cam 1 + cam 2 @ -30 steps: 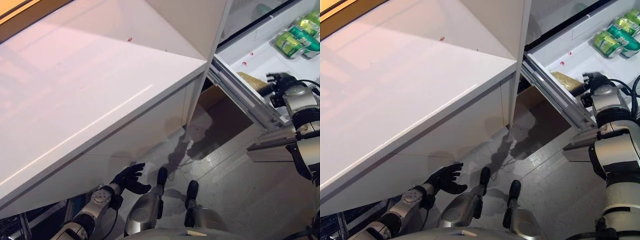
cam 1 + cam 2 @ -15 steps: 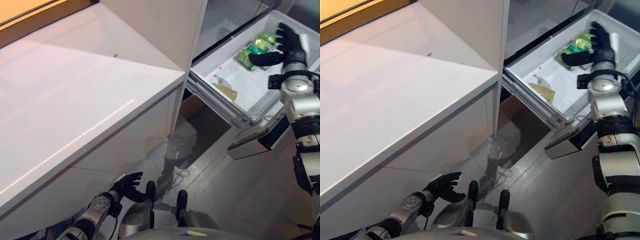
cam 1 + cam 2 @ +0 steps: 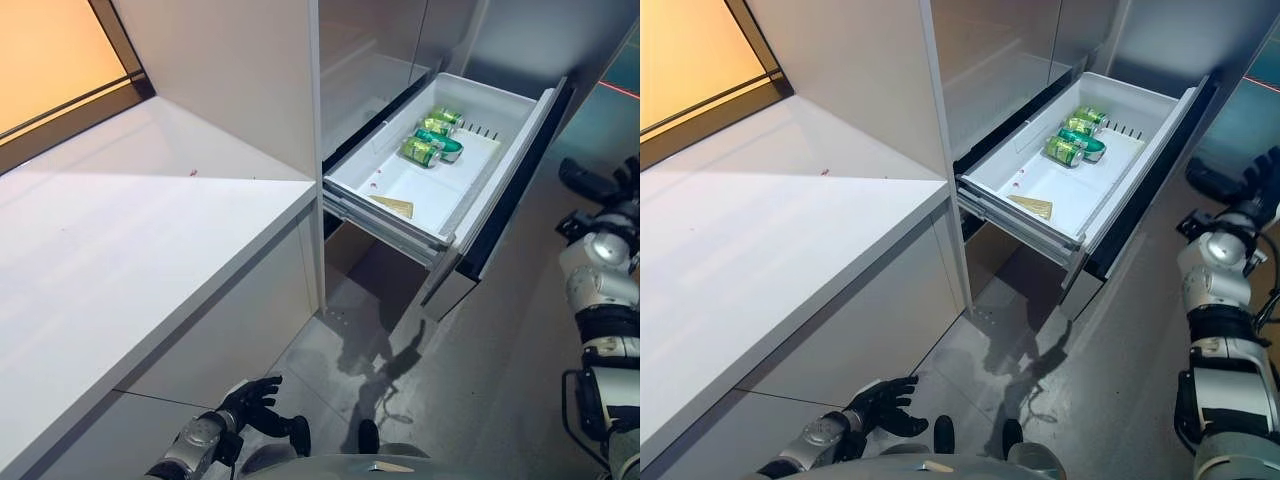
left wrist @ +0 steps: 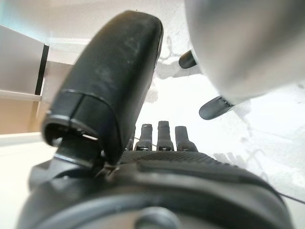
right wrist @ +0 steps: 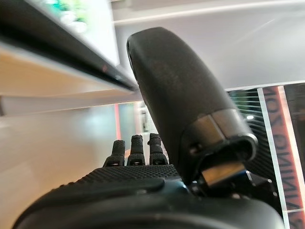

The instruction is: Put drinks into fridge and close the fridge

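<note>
The fridge's white drawer (image 3: pixel 497 163) stands pulled out, with green cans (image 3: pixel 430 141) lying together at its far end. My right hand (image 3: pixel 597 186) is open and empty, held in the air to the right of the drawer's dark front panel (image 3: pixel 515 200), apart from it. Its straight fingers (image 5: pixel 135 149) and thumb show in the right wrist view. My left hand (image 3: pixel 254 400) is open and empty, hanging low beside the counter's front, well above the floor. It also shows in the left wrist view (image 4: pixel 162 138).
A flat yellowish packet (image 3: pixel 393 206) lies at the drawer's near end. A white counter (image 3: pixel 130 260) runs along the left, meeting the tall white fridge side (image 3: pixel 250 80). Grey floor (image 3: pixel 500 350) lies below and to the right of the drawer.
The camera has lifted and turned, so the whole drawer now shows. My right hand has come out from over the cans to the right, past the drawer's front. My left hand stays low.
</note>
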Robot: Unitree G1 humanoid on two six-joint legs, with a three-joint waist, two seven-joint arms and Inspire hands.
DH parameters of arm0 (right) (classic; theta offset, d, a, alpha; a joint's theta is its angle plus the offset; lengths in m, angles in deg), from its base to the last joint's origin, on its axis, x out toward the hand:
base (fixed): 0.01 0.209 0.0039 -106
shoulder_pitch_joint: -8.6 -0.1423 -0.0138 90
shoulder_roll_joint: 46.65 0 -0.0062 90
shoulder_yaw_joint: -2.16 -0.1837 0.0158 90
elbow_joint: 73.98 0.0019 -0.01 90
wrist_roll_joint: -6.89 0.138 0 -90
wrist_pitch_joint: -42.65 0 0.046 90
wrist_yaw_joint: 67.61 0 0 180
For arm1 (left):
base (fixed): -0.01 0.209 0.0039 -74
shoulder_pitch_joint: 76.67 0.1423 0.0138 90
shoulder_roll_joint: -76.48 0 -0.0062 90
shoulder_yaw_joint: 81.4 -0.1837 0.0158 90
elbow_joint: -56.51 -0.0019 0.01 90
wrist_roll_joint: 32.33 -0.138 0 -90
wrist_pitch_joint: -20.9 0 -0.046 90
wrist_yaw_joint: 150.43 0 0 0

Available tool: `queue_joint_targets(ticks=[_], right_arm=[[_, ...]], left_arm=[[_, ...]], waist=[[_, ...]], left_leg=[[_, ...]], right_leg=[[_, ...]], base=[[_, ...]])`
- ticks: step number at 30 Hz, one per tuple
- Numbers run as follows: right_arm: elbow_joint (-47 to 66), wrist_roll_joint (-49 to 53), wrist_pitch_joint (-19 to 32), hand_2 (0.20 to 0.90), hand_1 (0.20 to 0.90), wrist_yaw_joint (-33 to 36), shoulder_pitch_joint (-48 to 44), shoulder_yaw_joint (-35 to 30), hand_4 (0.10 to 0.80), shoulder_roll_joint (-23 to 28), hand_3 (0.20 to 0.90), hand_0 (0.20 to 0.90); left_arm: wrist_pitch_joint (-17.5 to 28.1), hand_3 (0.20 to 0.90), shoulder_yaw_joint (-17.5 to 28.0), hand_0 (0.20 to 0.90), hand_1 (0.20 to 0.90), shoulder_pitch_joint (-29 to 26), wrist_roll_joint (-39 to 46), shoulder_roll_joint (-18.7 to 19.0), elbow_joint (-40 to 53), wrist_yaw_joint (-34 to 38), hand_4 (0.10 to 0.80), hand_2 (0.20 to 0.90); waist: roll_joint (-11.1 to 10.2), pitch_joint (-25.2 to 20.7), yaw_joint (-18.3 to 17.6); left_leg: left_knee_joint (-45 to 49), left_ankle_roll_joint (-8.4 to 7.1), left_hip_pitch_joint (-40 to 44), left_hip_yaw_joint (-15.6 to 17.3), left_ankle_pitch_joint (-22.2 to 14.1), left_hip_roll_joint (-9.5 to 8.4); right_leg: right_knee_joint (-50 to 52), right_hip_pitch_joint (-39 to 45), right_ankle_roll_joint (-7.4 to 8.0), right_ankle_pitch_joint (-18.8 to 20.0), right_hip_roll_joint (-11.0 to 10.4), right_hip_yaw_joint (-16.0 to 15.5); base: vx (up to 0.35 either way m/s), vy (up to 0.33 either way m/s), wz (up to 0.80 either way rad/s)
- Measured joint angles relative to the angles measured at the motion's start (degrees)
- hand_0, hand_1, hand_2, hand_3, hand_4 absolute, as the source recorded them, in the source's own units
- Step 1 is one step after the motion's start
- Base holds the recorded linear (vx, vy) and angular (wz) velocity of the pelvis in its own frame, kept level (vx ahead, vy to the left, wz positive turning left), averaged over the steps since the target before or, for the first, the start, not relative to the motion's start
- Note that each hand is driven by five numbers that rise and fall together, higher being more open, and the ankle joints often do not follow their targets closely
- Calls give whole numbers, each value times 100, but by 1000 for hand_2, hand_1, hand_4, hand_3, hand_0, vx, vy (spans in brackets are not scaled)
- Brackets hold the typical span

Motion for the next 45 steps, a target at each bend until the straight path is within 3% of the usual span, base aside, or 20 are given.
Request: queue_joint_targets(ticks=[4, 7, 12, 19, 24, 30, 31, 35, 39, 42, 45], right_arm=[[-62, 155, 85, 900, 900, -150, 101, 15, 800, -149, 900, 900], [-141, 616, 412, 900, 900, -293, -258, 59, 800, -177, 900, 900], [-129, 1159, 836, 900, 900, -632, -1039, -72, 800, -216, 900, 900], [15, 1506, 766, 900, 900, -1671, -1285, -114, 800, -98, 900, 900], [201, 859, 787, 900, 900, -1809, -1315, 282, 800, 3, 900, 900], [590, 657, 597, 900, 900, -2474, -1360, 705, 800, 19, 900, 900], [594, 656, 551, 900, 900, -2649, -1402, 790, 800, 26, 900, 900], [709, 565, 390, 900, 900, -3041, -1506, 1317, 800, 45, 900, 900], [712, 353, 259, 900, 900, -3165, -1630, 1681, 800, 41, 900, 900], [713, 177, 222, 900, 900, -3185, -1862, 1863, 800, -27, 900, 900], [739, -18, 216, 900, 900, -3162, -1873, 1896, 800, -59, 900, 900]], left_arm=[[13, 900, -65, 900, 900, -211, -6, -71, -88, 17, 800, 900], [35, 900, -148, 900, 900, -625, 10, -98, -84, 94, 800, 900], [72, 900, -126, 900, 900, -1329, 223, -113, -81, 306, 800, 900], [192, 900, -1, 900, 900, -1457, 407, -189, 83, 522, 800, 900], [281, 900, 115, 900, 900, -1422, 413, -224, 91, 508, 800, 900], [384, 900, 197, 900, 900, -1379, 413, -245, 77, 468, 800, 900], [385, 900, 235, 900, 900, -1370, 413, -245, 78, 458, 800, 900], [377, 900, 243, 900, 900, -1306, 411, -246, 58, 381, 800, 900], [391, 900, 242, 900, 900, -1207, 409, -217, 62, 342, 800, 900], [380, 900, 243, 900, 900, -1192, 406, -215, 69, 319, 800, 900], [376, 900, 239, 900, 900, -1156, 398, -212, 59, 291, 800, 900]], waist=[[105, 153, 121], [176, 616, 168], [12, 1497, 206], [-94, 1664, 264], [-85, 1699, 275], [-56, 1719, 273], [-55, 1719, 277], [-40, 1723, 314], [-21, 1718, 466], [5, 1704, 511], [44, 1706, 641]], left_leg=[[521, 39, -416, -66, -139, -33], [1236, 63, -1066, -223, -295, -101], [2378, 191, -2200, -356, -571, -318], [3167, 245, -3074, -491, -645, -509], [3214, 243, -3214, -636, -644, -579], [3012, 210, -3200, -833, -656, -599], [3034, 201, -3178, -836, -654, -593], [2880, 125, -2949, -1072, -645, -588], [2666, 107, -2586, -1194, -656, -573], [2478, 90, -2431, -1212, -649, -493], [2391, -49, -2150, -1240, -559, -439]], right_leg=[[369, -338, 40, -66, -47, -15], [1166, -1029, 45, -259, -108, -28], [2825, -2395, 100, -758, -320, 54], [3694, -3254, 160, -886, -433, 115], [3779, -3405, 148, -876, -425, 104], [3571, -3393, 127, -861, -363, 95], [3555, -3375, 53, -809, -379, 18], [3428, -3126, 35, -798, -389, -152], [3205, -2728, -122, -753, -435, -410], [3003, -2547, -148, -766, -441, -541], [2972, -2216, -140, -895, -440, -640]], base=[[-205, -4, 7], [-270, -6, 2], [-151, 23, 4], [-45, 16, 5], [25, 42, 1], [52, 8, -7], [74, -10, -11], [79, -1, 1], [73, -2, 15], [82, -8, 19], [68, -19, 19]])
